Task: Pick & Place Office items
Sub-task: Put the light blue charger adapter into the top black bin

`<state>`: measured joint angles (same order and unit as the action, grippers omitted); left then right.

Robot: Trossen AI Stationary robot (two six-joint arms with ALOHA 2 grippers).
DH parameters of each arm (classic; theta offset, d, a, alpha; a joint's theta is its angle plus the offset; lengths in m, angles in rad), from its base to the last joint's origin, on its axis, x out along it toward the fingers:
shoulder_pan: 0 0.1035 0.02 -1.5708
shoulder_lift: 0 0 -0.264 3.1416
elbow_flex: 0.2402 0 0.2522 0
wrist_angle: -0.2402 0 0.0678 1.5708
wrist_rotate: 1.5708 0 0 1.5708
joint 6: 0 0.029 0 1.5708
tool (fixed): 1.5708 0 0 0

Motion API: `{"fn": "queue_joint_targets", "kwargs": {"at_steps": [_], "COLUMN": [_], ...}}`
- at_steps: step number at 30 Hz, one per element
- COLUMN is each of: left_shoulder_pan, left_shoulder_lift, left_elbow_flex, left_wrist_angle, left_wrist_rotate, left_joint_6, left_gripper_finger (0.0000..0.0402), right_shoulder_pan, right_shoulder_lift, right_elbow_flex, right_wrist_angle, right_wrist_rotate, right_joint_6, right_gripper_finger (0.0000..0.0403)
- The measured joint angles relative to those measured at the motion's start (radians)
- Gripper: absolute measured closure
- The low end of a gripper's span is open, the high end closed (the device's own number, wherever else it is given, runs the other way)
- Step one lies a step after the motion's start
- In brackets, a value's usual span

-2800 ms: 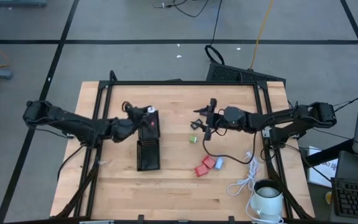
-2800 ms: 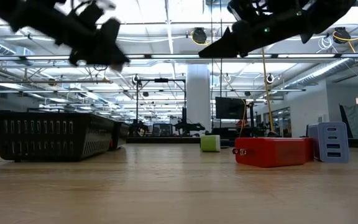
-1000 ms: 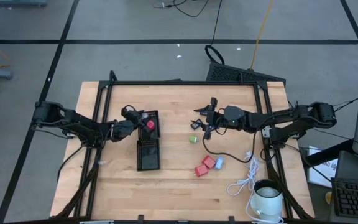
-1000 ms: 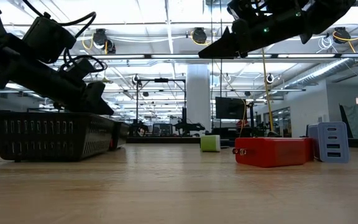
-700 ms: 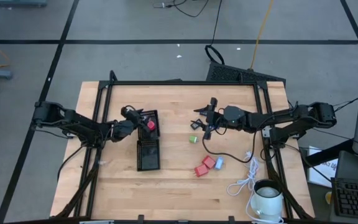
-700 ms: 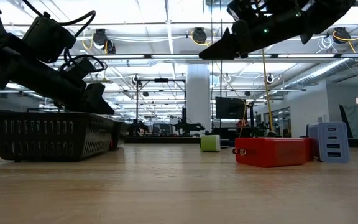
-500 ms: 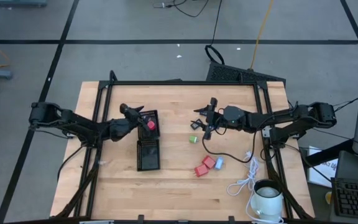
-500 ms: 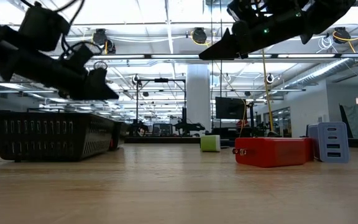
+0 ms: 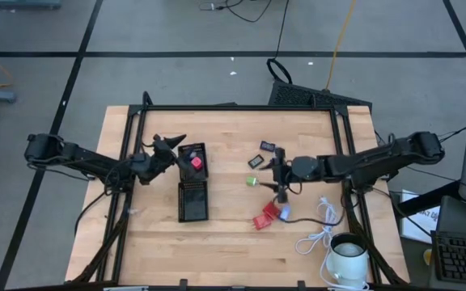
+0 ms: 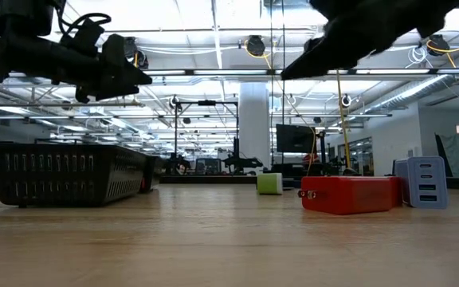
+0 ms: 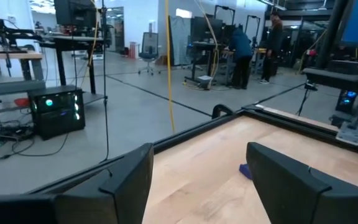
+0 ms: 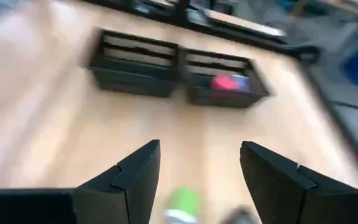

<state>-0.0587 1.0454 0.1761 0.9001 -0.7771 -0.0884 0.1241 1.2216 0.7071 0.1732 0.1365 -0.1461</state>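
**Red block rests in tray as both grippers hang open**

Wooden table (image 9: 225, 234): nearest the front edge stands a white mug (image 9: 347, 257) beside a white cable (image 9: 320, 230). A red charger block (image 9: 266, 215), long axis slanting, touches a blue one (image 9: 284, 212). Farther, the right gripper (image 9: 281, 191), fingers apart, hovers by a green block (image 9: 252, 182). Overhead and the right wrist view show the black tray (image 9: 192, 190) holding a red block (image 9: 193, 162); the left gripper (image 9: 174, 143), parted, is empty.
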Motion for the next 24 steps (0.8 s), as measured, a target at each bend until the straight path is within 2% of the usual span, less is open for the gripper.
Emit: {"fn": "queue_joint_targets", "kwargs": {"at_steps": [5,13,19,24], "left_shoulder_pan": [-0.003,-0.002,-0.002,-0.002], "left_shoulder_lift": [0.000,0.000,0.000,0.000], "left_elbow_flex": [0.000,0.000,0.000,0.000], "left_wrist_angle": [-0.016,-0.017,-0.017,-0.017], "left_wrist_rotate": [0.000,0.000,0.001,0.001], "left_joint_6": [-0.047,-0.116,-0.203,-0.263], "left_gripper_finger": [0.0138,0.0146,0.0139,0.0136], "right_shoulder_pan": [0.054,0.171,0.293,0.319], "right_shoulder_lift": [-0.060,-0.041,0.066,0.144], "right_elbow_flex": [0.000,0.000,0.000,0.000], "right_wrist_angle": [-0.084,-0.231,-0.235,-0.234], "right_wrist_rotate": [-0.259,-0.426,-0.426,-0.418], "right_joint_6": [0.165,0.572,0.689,0.711], "right_gripper_finger": [0.0193,0.0193,0.0193,0.0193]}}
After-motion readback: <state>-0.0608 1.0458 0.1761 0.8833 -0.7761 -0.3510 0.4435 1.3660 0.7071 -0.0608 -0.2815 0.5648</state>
